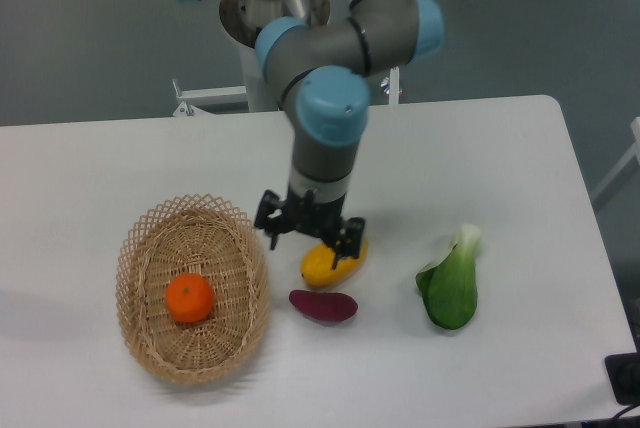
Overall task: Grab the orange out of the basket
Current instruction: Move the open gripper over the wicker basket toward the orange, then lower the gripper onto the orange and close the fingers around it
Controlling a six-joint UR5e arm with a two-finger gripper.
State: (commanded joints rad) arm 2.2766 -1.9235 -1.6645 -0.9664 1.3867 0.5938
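My gripper (309, 230) is spread wide, holding nothing, just above the mango (333, 263). The orange (189, 298) sits in the basket (140, 248), at eight o'clock from me.

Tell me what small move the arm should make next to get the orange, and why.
Probably shift the gripper sideways to the image left until it hangs over the orange. Right now it sits above the mango, outside the basket, with its fingers spread and nothing between them, while the orange lies alone in the basket's middle. Descending here would meet the wrong fruit.
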